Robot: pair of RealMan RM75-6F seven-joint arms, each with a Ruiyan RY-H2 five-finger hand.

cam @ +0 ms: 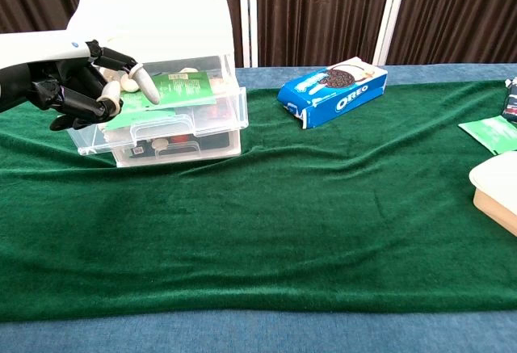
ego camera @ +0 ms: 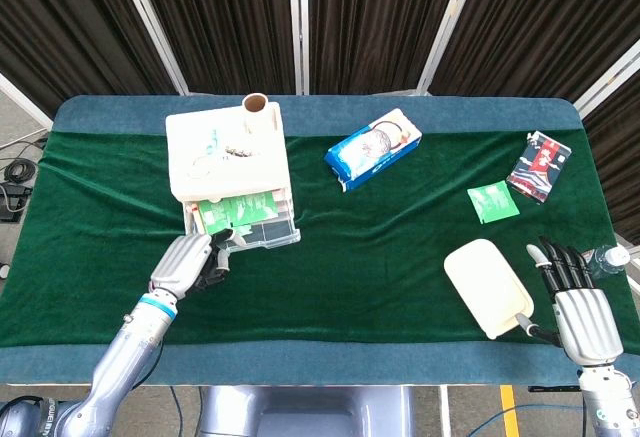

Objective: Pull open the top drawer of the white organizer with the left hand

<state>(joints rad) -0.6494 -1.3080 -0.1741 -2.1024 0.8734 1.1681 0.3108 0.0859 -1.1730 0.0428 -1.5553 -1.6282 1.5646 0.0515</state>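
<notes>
The white organizer (ego camera: 229,157) stands on the green cloth at the table's far left, with a clear front. Its top drawer (cam: 166,116) is pulled partly out past the lower drawer (cam: 179,146) (which sits shut), tilted slightly, showing a green packet (cam: 174,90) inside.
</notes>
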